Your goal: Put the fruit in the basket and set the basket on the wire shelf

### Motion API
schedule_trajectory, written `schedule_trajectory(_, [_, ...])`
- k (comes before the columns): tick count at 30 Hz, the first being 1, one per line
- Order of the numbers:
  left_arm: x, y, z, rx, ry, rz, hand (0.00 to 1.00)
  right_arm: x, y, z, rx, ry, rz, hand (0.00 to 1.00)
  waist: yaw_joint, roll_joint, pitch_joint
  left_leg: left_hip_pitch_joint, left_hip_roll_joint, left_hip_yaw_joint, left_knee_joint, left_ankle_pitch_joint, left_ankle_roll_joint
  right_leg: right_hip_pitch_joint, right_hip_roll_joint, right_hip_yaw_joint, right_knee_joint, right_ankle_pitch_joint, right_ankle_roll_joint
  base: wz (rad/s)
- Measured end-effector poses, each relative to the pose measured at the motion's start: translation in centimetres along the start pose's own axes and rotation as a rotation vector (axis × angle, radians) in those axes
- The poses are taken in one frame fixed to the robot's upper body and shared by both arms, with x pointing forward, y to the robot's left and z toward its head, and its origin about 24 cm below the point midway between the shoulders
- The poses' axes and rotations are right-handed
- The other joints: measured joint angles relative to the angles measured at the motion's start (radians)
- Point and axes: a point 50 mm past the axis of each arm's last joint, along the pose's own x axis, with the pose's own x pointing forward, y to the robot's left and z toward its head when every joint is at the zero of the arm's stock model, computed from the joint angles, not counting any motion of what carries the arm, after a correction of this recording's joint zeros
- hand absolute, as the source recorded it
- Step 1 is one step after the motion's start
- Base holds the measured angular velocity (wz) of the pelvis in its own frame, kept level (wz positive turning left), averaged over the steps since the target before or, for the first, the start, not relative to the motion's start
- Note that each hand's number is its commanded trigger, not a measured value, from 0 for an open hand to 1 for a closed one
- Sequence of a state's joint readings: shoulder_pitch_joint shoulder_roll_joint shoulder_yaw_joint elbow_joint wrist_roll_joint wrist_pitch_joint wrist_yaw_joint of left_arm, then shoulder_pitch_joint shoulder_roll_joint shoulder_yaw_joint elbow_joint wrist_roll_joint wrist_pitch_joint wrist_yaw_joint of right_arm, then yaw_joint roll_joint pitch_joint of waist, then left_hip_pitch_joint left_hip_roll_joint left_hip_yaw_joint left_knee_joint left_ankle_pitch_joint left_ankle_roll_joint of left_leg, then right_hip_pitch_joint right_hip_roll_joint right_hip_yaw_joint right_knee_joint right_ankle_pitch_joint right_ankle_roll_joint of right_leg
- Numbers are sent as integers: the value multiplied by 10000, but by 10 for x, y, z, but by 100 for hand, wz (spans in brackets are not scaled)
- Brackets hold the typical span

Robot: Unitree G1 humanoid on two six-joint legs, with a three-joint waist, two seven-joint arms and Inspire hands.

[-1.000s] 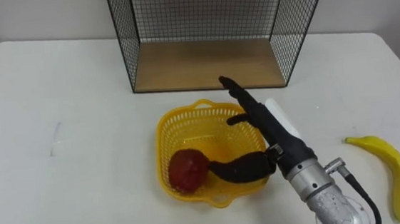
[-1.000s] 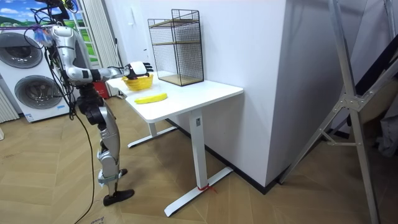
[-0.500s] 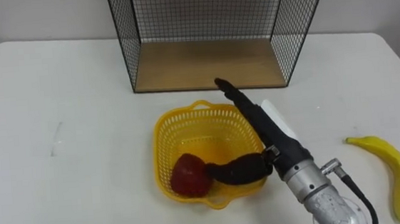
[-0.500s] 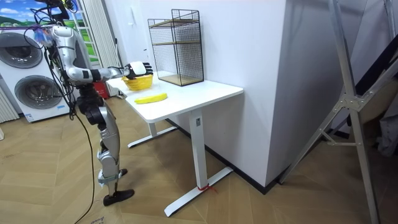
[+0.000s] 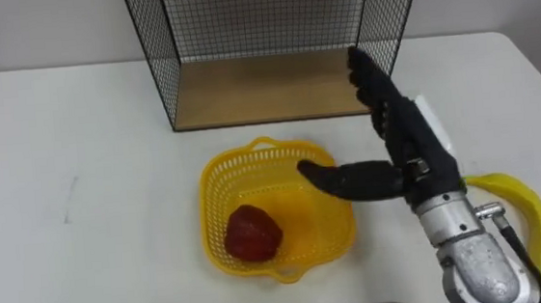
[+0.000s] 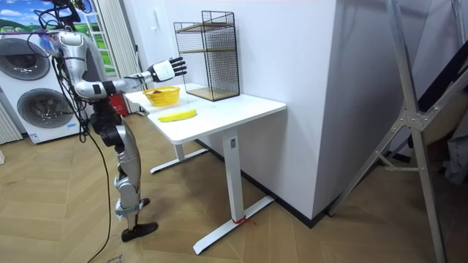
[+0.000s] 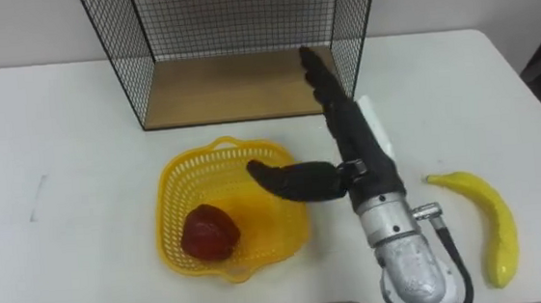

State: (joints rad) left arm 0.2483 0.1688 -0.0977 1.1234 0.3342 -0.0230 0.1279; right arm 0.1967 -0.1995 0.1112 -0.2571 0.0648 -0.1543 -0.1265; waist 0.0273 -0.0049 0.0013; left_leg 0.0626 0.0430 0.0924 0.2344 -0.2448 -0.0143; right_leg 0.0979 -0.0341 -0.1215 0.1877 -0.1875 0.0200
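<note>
White worktop (image 5: 76,138): spans the frame. In the room view it stands on a wood floor (image 6: 292,241), with a washing machine (image 6: 40,102) at far left, behind the robot standing at its end.
Wire shelf (image 5: 261,36): upper centre, wooden base.
Yellow basket (image 5: 217,190): centre, in front of the shelf and apart from it.
Red fruit (image 5: 252,234): inside the basket, lower left part.
Banana (image 5: 537,222): on the worktop, right edge.
Right hand (image 5: 410,145): right of centre, above the worktop. Fingers straight, pointing at the shelf's right front corner; thumb spread over the basket's right rim. Holds nothing.
</note>
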Motion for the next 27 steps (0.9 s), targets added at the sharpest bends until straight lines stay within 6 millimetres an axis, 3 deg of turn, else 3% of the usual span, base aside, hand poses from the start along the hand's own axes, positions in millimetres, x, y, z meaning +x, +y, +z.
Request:
schedule_trajectory(4, [0,1,-2,-156,12,80,0,1,-24,2,-9,-85,-1696,0,-91,-93,14,5,9,128,-16,-1,2,-73,7,157,15,0,0,-9])
schedule_trajectory(12, [-1,0,-6,-298,142,47,0,-2,-35,3,-697,-325,-3423,0,-114,-177,-39,51,8,264,-28,4,10,-132,24,306,11,13,19,-5])
schedule_trajectory(16, [-5,-5,-18,-552,551,-61,0,-5,-43,-9,-901,142,-4314,0,-326,-212,-46,73,8,264,-62,4,10,-123,21,301,-19,17,25,0])
schedule_trajectory(22, [-7,5,-21,-1274,620,344,0,-17,-71,-34,-1560,1315,-5768,0,-351,-216,-42,191,9,292,-130,4,10,-61,19,303,-20,17,25,0])
schedule_trajectory(27, [-7,9,-23,-1494,821,545,0,-30,-77,-53,-1893,2408,-6164,0,-418,-190,-32,201,8,307,-135,4,10,-54,16,308,-15,17,25,0])
